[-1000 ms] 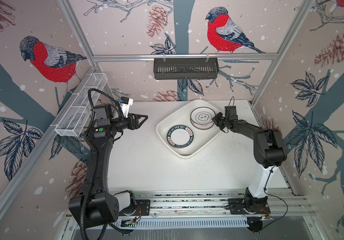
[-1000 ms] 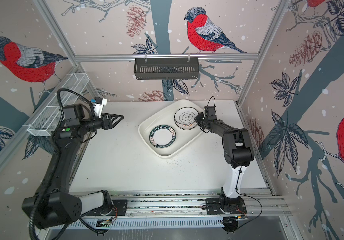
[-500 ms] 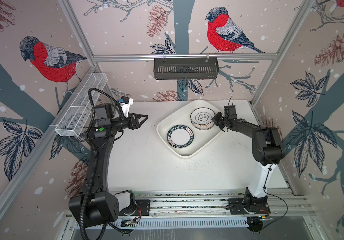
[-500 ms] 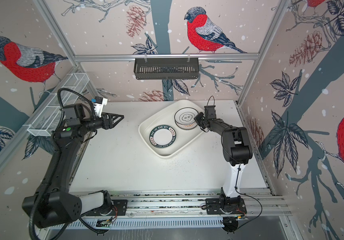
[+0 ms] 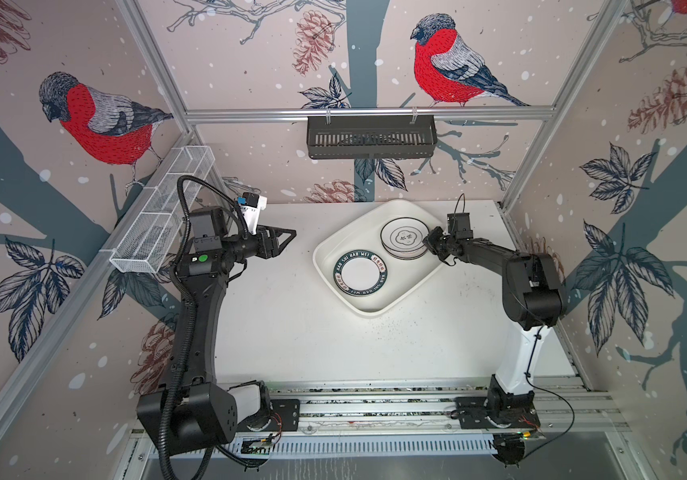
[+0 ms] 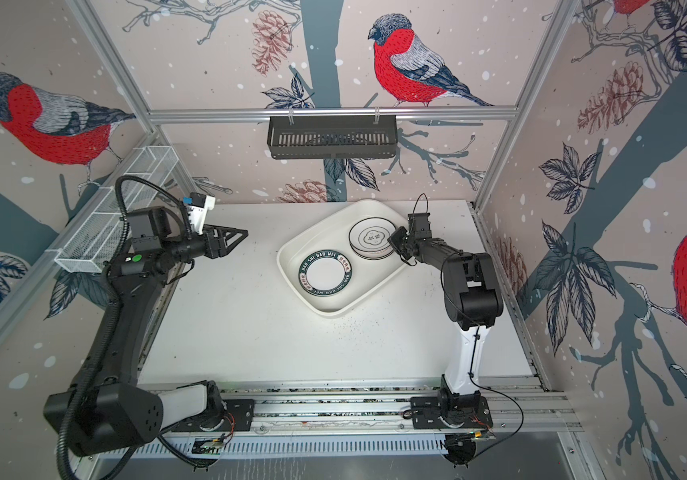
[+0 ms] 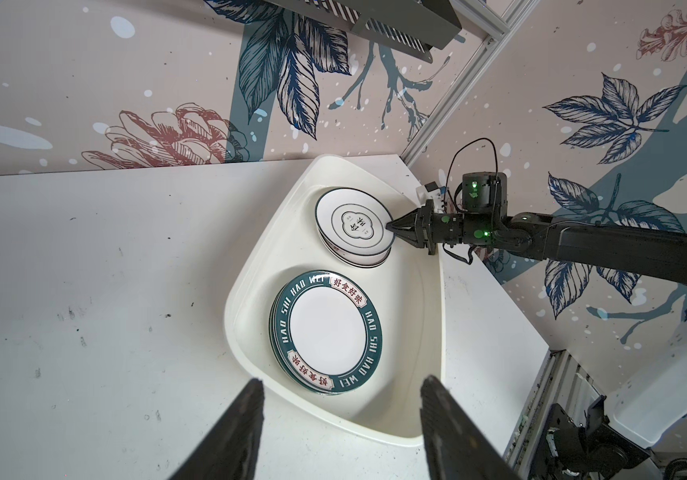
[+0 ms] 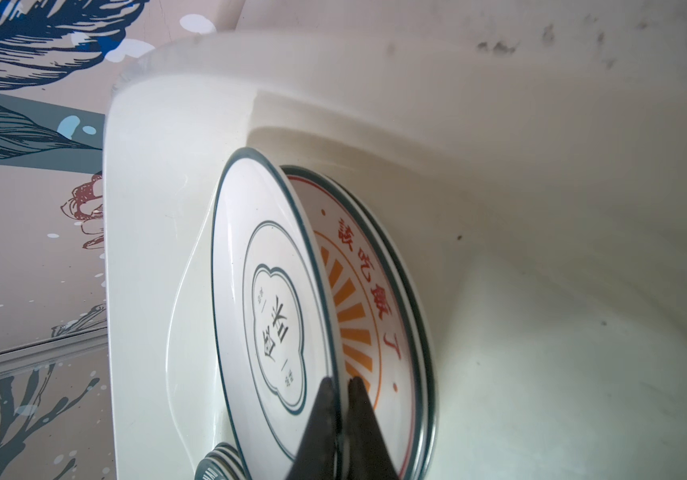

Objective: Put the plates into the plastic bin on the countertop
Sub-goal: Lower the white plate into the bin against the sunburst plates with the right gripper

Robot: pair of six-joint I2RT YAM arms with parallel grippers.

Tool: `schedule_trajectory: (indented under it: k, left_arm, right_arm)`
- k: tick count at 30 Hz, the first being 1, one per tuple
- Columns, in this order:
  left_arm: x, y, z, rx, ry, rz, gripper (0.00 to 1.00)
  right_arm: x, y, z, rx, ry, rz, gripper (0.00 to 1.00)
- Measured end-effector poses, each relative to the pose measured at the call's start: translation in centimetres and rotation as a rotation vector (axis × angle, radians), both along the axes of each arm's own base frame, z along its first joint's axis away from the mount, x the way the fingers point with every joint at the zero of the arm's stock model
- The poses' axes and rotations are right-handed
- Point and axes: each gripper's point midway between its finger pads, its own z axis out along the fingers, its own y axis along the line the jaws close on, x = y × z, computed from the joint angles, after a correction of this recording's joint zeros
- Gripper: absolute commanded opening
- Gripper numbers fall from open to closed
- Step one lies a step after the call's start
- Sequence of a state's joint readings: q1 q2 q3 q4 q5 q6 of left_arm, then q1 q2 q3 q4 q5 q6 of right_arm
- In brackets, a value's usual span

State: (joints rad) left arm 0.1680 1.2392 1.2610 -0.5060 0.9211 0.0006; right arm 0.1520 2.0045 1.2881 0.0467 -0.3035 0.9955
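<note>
- While my right pincer (image 8: 339, 384) nips the rim of the emblem plate (image 8: 267, 299), its tips are closed on that thin edge, one on each side.
- That plate is tilted up off the sunburst plate (image 8: 354, 299) beneath it, atop a small stack at the back of the plastic bin (image 7: 244, 299).
- The green-lettered plates (image 5: 360, 273) lie flat in the bin beside that stack.
- My left pincer (image 5: 291, 237) hangs over the countertop (image 5: 292, 332), left of the bin, fingers spread, holding nothing.
</note>
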Motion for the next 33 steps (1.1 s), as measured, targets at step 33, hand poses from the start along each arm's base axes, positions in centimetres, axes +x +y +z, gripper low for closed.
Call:
schedule_trajectory:
  k: [33]
  left_arm:
    - [0.1, 0.0, 0.3, 0.005, -0.009, 0.003, 0.6]
  right_arm:
    - [-0.7, -1.2, -1.2, -0.022, 0.038, -0.027, 0.28]
